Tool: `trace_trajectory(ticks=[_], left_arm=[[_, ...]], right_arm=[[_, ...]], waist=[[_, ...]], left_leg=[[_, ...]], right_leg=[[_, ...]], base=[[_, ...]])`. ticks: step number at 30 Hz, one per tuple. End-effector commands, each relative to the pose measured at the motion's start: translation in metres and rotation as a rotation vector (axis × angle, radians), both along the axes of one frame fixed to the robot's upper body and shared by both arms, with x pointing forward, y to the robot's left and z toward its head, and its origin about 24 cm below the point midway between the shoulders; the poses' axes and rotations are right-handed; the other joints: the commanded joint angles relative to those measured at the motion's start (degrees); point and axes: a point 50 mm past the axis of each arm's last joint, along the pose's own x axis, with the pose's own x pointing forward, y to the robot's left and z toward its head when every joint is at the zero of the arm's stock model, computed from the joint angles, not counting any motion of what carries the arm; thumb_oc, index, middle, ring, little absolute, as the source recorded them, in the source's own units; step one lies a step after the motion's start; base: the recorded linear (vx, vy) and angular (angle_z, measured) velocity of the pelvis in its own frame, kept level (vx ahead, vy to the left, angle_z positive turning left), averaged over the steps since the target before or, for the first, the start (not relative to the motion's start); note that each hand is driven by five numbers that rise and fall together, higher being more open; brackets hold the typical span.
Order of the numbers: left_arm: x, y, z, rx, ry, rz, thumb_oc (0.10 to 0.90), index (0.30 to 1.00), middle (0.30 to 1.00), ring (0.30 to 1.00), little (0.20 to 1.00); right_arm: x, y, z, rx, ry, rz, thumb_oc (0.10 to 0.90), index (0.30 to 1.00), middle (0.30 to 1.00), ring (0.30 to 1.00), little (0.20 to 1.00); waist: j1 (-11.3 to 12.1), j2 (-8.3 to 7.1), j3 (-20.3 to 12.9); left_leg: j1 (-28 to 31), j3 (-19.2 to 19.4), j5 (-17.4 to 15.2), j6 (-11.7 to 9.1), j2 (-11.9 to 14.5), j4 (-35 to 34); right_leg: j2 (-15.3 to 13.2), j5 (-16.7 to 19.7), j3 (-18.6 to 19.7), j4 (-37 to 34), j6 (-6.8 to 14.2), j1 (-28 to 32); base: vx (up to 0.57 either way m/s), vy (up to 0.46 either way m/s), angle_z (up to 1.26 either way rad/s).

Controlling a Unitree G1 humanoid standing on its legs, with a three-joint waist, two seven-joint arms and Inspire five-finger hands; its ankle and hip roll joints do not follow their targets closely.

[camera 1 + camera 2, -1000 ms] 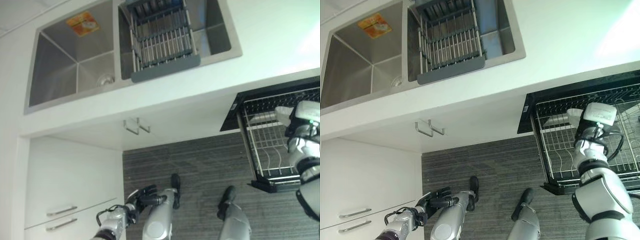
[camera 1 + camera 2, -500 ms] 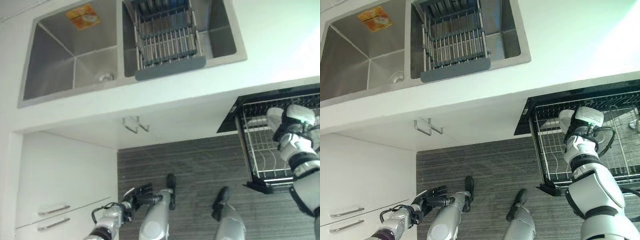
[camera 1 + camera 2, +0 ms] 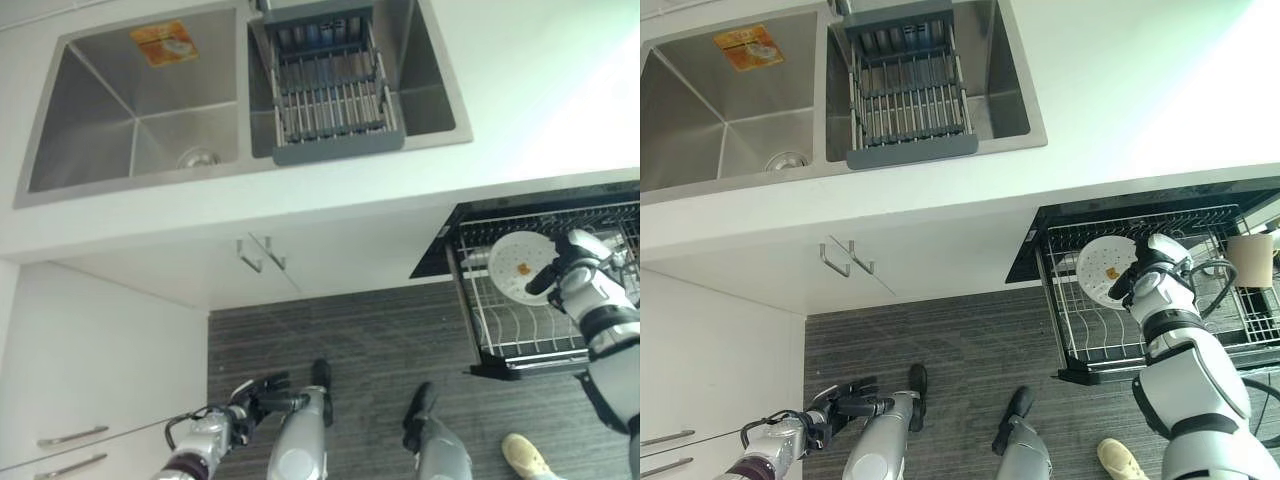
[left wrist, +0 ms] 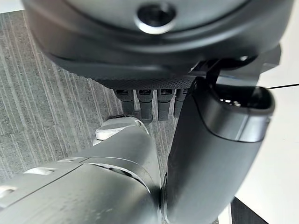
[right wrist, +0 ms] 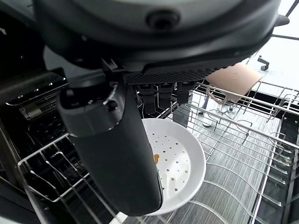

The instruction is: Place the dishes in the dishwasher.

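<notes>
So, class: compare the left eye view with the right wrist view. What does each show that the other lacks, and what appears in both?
Left eye view alone: the steel double sink holding a grey drying rack, the white cabinet doors, and the left hand low by the floor.
Right wrist view alone: a tan cup in the rack.
Both: the right hand open beside the white perforated plate over the wire dishwasher rack.

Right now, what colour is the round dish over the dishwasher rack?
White, dotted with small holes and an orange spot; the dish shows best in the right wrist view.
</notes>
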Motion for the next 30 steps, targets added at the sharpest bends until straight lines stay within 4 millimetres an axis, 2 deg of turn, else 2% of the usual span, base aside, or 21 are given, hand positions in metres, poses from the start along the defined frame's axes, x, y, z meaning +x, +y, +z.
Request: trace_trajectory(ticks=[1,4,7,9,11,16,20,21,25,27,28,29,30], left_arm=[[-0.070,0.032,-0.024,0.160,0.261,-0.028,0.800,0.900,0.900,0.900,0.900],[-0.071,0.031,-0.025,0.164,0.264,-0.019,0.800,0.900,0.900,0.900,0.900],[-0.075,0.034,-0.026,0.172,0.273,-0.005,0.800,0.900,0.900,0.900,0.900],[-0.074,0.038,-0.025,0.180,0.274,0.009,0.800,0.900,0.900,0.900,0.900],[-0.076,0.038,-0.026,0.179,0.277,0.039,0.800,0.900,0.900,0.900,0.900],[-0.082,0.035,-0.030,0.174,0.294,0.073,0.800,0.900,0.900,0.900,0.900],[-0.093,0.028,-0.035,0.169,0.312,0.084,0.800,0.900,0.900,0.900,0.900],[-0.097,0.023,-0.038,0.160,0.319,0.092,0.800,0.900,0.900,0.900,0.900],[-0.106,0.013,-0.043,0.146,0.332,0.103,0.800,0.900,0.900,0.900,0.900],[-0.112,0.006,-0.047,0.140,0.334,0.111,0.800,0.900,0.900,0.900,0.900],[-0.114,0.005,-0.047,0.138,0.333,0.114,0.800,0.900,0.900,0.900,0.900],[-0.118,0.001,-0.049,0.138,0.338,0.117,0.800,0.900,0.900,0.900,0.900],[-0.119,0.000,-0.049,0.139,0.339,0.116,0.800,0.900,0.900,0.900,0.900]], right_arm=[[-0.013,-0.031,0.023,-0.022,-0.070,-0.072,0.800,0.900,0.900,0.900,0.900],[-0.015,-0.033,0.023,0.031,-0.114,-0.070,0.800,0.900,0.900,0.900,0.900],[-0.021,-0.038,0.023,-0.012,-0.133,-0.058,0.800,0.900,0.900,0.900,0.900],[-0.026,-0.041,0.025,0.006,-0.200,-0.073,0.800,0.900,0.900,0.900,0.900],[-0.028,-0.037,0.030,0.046,-0.281,-0.064,0.800,0.900,0.900,0.900,0.900],[-0.034,-0.031,0.031,0.194,-0.372,-0.096,0.800,0.900,0.900,0.900,0.900],[-0.033,-0.012,0.047,0.257,-0.560,-0.007,0.800,0.900,0.900,0.900,0.900],[-0.034,0.000,0.053,0.257,-0.601,0.054,0.800,0.900,0.900,0.900,0.900],[-0.042,0.023,0.054,0.320,-0.689,0.149,0.800,0.900,0.900,0.900,0.900],[-0.048,0.038,0.040,0.542,-0.653,0.169,0.800,0.900,0.900,0.900,0.900],[-0.050,0.043,0.039,0.608,-0.670,0.197,0.800,0.900,0.900,0.900,0.900],[-0.056,0.057,0.041,0.722,-0.708,0.287,0.800,0.900,0.900,0.900,0.900],[-0.057,0.059,0.042,0.736,-0.726,0.302,0.800,0.900,0.900,0.900,0.900]], waist=[[0.8,-0.42,-2.4],[0.1,-1.22,-2.9],[-0.8,-2.24,-3.6],[-2.3,-3.22,-4.1],[-4.2,-3.87,-4.6],[-7.0,-4.60,-5.3],[-9.2,-4.73,-5.9],[-10.3,-4.59,-6.0],[-12.1,-4.34,-6.7],[-13.2,-4.25,-7.0],[-13.5,-4.23,-7.1],[-14.2,-4.37,-7.4],[-14.3,-4.39,-7.5]], left_leg=[[3.2,-1.7,-2.8,-5.2,4.0,-2.6],[4.1,-1.3,-3.0,-5.2,4.4,-2.6],[5.1,-0.7,-3.2,-5.2,4.8,-2.6],[6.0,0.0,-3.4,-5.2,5.4,-2.6],[7.3,0.9,-3.7,-5.1,5.8,-2.6],[8.3,2.1,-3.7,-5.1,6.5,-2.6],[9.5,3.2,-4.0,-5.1,7.0,-2.6],[10.1,3.7,-4.1,-5.2,7.1,-2.6],[11.0,4.9,-4.2,-5.3,7.6,-2.6],[11.8,5.8,-4.4,-5.4,8.0,-2.6],[12.0,6.0,-4.4,-5.4,8.1,-2.6],[12.6,6.5,-4.6,-5.6,8.2,-2.6],[12.7,6.6,-4.6,-5.6,8.3,-2.6]], right_leg=[[-2.7,-8.2,4.6,6.4,5.6,0.4],[-2.3,-8.4,4.9,6.4,5.6,1.3],[-1.9,-8.6,5.4,6.4,5.8,2.2],[-1.4,-8.6,6.1,6.4,5.9,2.8],[-0.9,-8.6,7.1,6.4,5.9,3.4],[-0.1,-8.5,9.0,6.4,5.6,3.4],[0.7,-8.9,10.6,6.4,5.3,3.7],[0.8,-9.1,11.1,6.4,5.2,3.9],[1.2,-9.5,12.0,6.4,4.8,4.1],[1.3,-9.6,12.3,6.4,4.6,4.3],[1.3,-9.7,12.4,6.4,4.5,4.4],[1.4,-9.9,12.7,6.4,4.4,4.7],[1.4,-9.9,12.7,6.4,4.4,4.8]], base=[[0.04,0.043,-0.12],[0.06,0.032,-0.15],[0.08,0.002,-0.06],[0.08,-0.018,-0.22],[0.11,0.009,-0.34],[0.05,0.018,-0.27],[0.07,0.045,-0.26],[0.07,0.077,-0.32],[0.07,0.054,-0.21],[0.07,0.035,-0.21],[0.08,0.006,-0.17],[0.07,-0.004,-0.17],[0.07,-0.014,-0.15]])
